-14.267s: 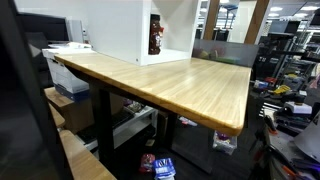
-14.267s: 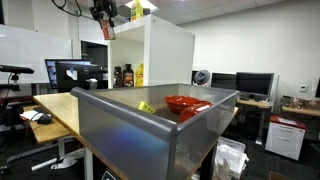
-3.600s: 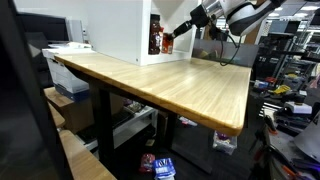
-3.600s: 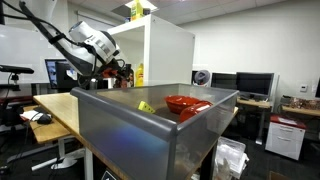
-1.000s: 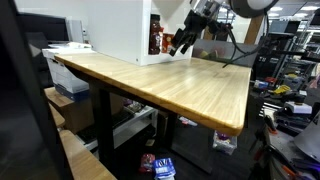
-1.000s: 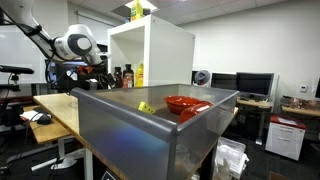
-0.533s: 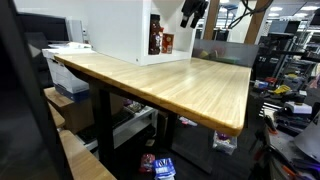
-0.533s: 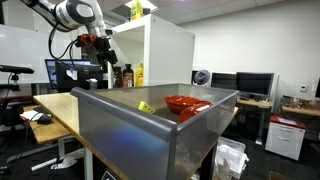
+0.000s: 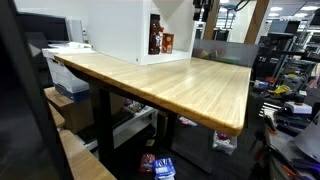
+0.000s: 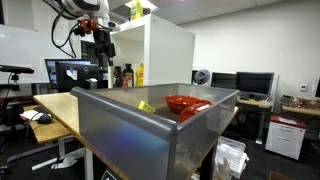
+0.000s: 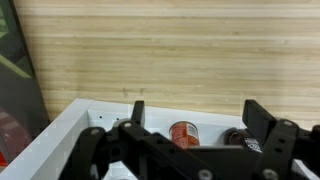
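Two fingers of my gripper (image 11: 198,118) stand wide apart and empty, high over the table (image 11: 160,50); I see the red can (image 11: 183,133) upright in the white shelf (image 11: 70,125) below, roughly centred between them, a dark bottle (image 11: 235,136) just beside it.

No words or numbers can be read here. The bottles (image 9: 156,41) in the white shelf (image 9: 110,30), down below the gripper (image 9: 201,10), have colored labels, but the letters are too small and blurry to make out. The yellow bottle (image 10: 139,73) beside them is the same. In the wrist view, the red can (image 11: 184,133) right under the gripper shows no letters to read.
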You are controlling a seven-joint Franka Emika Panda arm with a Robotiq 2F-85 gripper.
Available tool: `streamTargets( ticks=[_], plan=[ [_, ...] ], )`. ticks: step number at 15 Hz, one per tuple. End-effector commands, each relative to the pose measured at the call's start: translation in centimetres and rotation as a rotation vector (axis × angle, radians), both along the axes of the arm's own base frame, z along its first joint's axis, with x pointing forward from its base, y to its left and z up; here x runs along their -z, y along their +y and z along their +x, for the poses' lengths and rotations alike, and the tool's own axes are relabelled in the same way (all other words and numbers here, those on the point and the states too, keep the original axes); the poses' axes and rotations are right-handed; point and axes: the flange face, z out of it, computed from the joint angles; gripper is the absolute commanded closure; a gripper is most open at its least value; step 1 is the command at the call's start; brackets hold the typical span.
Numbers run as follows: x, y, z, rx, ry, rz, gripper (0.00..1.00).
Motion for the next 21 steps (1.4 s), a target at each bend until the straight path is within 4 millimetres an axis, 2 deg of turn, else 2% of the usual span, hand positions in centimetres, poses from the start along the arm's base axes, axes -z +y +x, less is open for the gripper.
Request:
streamTargets(
  ticks=[1,7,10,11,17,21],
  plan=[
    [0.7,-0.1,0.2,-0.044,0.035,0.001,0.0],
    [2.7,-0.2,1.0,-0.02,0.005,-0.006,0.0],
    [3.2,-0.3,1.7,-0.012,-0.07,0.017,0.0],
    [3.6,-0.2,1.9,-0.017,-0.09,0.026,0.19],
    [4.7,-0.2,2.3,-0.028,-0.163,0.044,0.56],
    [5.5,0.0,2.6,-0.041,-0.273,0.066,0.81]
  ],
)
